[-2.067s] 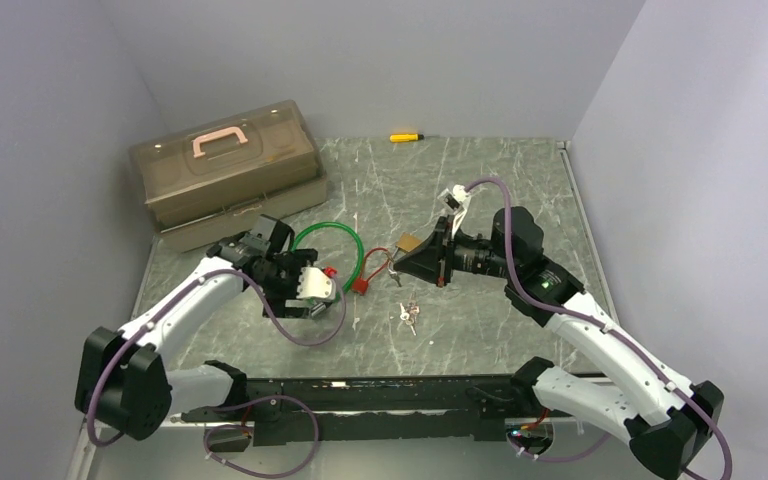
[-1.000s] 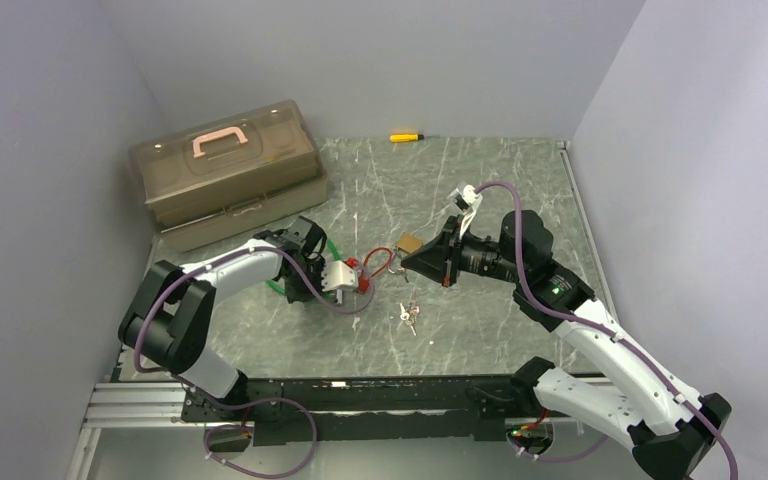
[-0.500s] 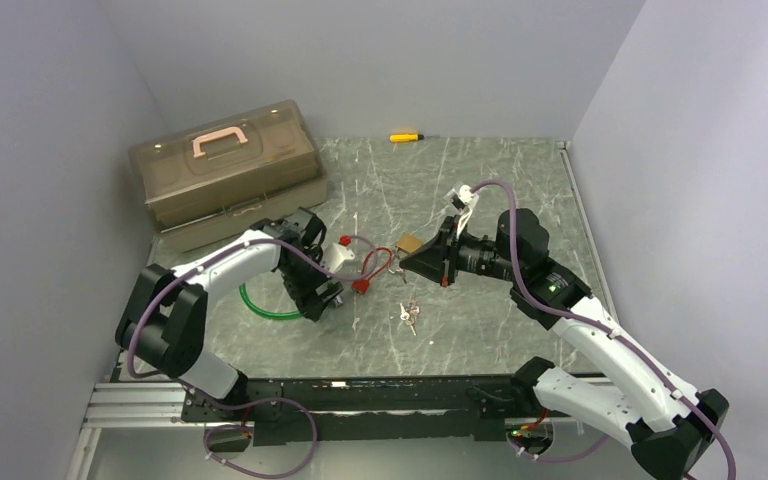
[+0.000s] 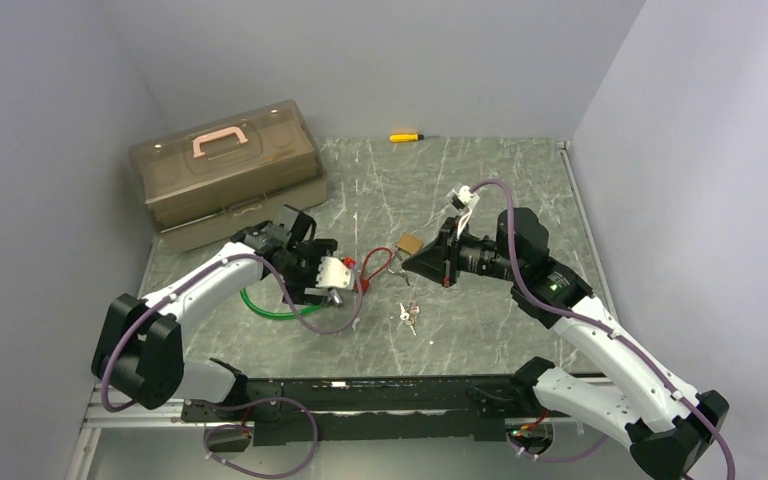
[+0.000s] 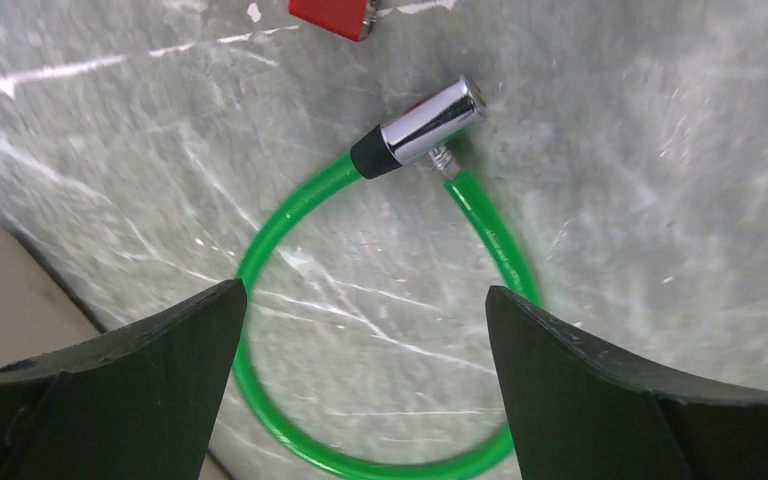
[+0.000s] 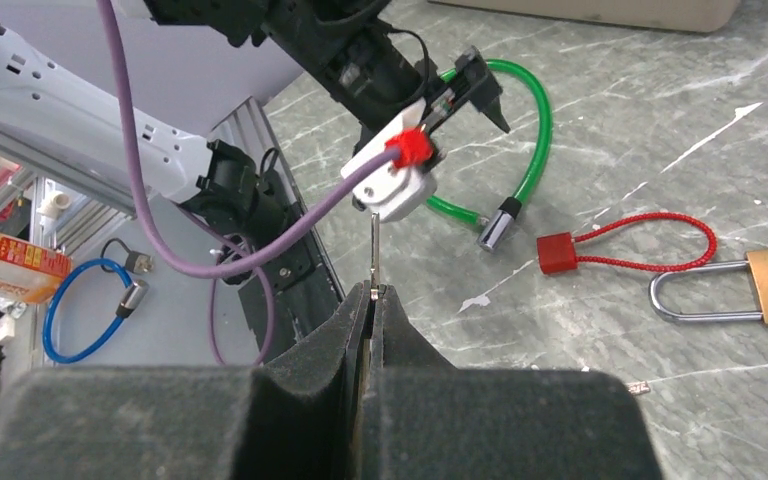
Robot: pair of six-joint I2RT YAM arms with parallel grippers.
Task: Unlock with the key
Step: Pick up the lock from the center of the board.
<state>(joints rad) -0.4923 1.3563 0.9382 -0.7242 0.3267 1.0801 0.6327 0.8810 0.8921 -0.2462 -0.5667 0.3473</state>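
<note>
Left wrist view: left gripper (image 5: 365, 330) gapes wide over a green cable lock (image 5: 430, 125); right wrist view: right gripper (image 6: 371, 300) is clamped on a thin key (image 6: 374, 245).

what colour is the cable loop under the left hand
Cable loop is green; clearest in left wrist view.

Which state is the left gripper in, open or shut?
Open: the left gripper has its fingers wide apart above the green cable lock, holding nothing.
</note>
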